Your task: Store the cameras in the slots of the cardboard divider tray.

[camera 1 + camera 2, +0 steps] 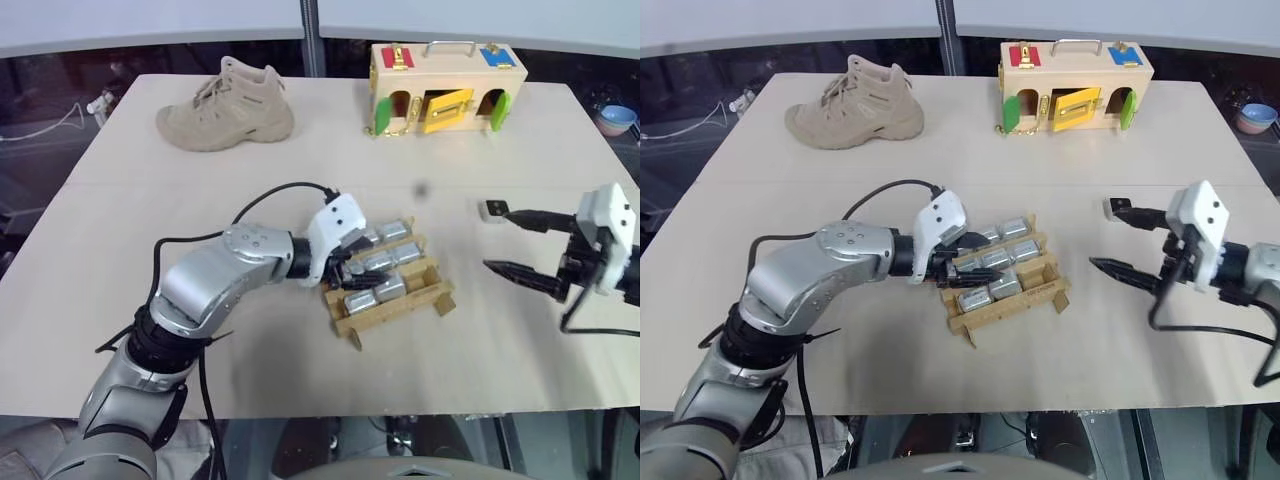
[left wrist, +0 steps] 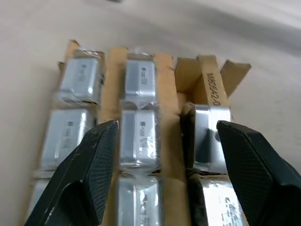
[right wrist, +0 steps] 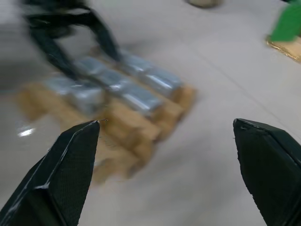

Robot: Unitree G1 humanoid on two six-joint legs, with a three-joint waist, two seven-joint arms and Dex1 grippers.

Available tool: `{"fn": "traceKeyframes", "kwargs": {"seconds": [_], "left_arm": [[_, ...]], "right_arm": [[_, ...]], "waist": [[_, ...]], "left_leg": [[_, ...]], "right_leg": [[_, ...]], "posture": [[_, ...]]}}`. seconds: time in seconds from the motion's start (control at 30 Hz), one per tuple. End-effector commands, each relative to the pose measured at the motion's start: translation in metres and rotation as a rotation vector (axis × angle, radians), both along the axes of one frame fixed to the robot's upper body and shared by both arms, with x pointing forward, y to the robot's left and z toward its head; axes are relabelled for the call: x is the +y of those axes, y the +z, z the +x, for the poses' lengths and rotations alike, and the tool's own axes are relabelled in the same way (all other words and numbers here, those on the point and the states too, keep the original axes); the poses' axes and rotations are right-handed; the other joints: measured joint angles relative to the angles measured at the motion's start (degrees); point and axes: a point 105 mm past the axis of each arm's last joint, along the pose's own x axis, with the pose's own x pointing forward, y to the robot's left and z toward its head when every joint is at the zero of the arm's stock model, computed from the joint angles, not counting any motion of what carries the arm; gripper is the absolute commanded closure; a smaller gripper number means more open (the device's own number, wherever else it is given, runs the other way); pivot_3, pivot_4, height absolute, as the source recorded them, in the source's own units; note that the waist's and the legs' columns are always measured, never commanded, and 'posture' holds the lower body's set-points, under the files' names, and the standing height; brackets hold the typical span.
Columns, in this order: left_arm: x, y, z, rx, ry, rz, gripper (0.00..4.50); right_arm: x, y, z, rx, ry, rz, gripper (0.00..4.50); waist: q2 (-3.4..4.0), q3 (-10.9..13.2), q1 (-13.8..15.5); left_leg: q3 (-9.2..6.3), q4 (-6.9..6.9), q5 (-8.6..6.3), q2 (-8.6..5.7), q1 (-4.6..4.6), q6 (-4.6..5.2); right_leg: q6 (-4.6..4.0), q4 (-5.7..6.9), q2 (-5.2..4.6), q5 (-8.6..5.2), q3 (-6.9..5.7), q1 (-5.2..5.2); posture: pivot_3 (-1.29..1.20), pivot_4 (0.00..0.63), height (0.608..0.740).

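Note:
The cardboard divider tray (image 1: 438, 297) lies at the table's middle, with several silver-grey cameras (image 1: 396, 230) in its slots. In the left wrist view a camera (image 2: 138, 136) sits in the middle column, another (image 2: 209, 134) leans in its slot, and the corner slot (image 2: 188, 82) beyond it is bare. My left gripper (image 1: 345, 262) hangs just over the tray, open, its fingers (image 2: 89, 169) astride two columns. One loose camera (image 1: 491, 210) lies on the table to the right. My right gripper (image 1: 505, 242) is open beside it, one fingertip (image 1: 506, 213) right at it.
A tan boot (image 1: 228, 108) stands at the back left. A pale wooden latch box (image 1: 445, 85) with coloured doors stands at the back middle. A blue bowl (image 1: 617, 117) sits off the table's far right edge.

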Motion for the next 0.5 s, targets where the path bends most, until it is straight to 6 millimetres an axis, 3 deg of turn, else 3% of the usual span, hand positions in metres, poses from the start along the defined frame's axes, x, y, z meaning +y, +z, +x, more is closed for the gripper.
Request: {"fn": "traceKeyframes", "kwargs": {"seconds": [0.03, 0.5], "left_arm": [[-0.0032, 0.0118, 0.0003, -0.048, -0.043, -0.001, 1.04], [-0.0057, 0.0087, 0.0000, -0.023, -0.070, 0.038, 1.04]], "right_arm": [[0.0008, 0.0178, -0.0165, -0.085, 0.082, -0.010, 0.00], [-0.0028, 0.0203, -0.0256, -0.089, 0.219, -0.029, 0.00]], "waist": [[0.00, 0.00, -0.06], [-0.01, 0.00, 0.04]], "left_leg": [[0.01, 0.01, 0.00, 0.00, 0.00, 0.00], [0.01, 0.03, 0.00, 0.00, 0.02, 0.00]], "right_leg": [[0.00, 0.01, 0.00, 0.00, 0.01, 0.00], [0.01, 0.01, 0.02, 0.00, 0.03, 0.02]], "posture": [[0.00, 0.150, 0.740], [0.00, 0.150, 0.740]]}}
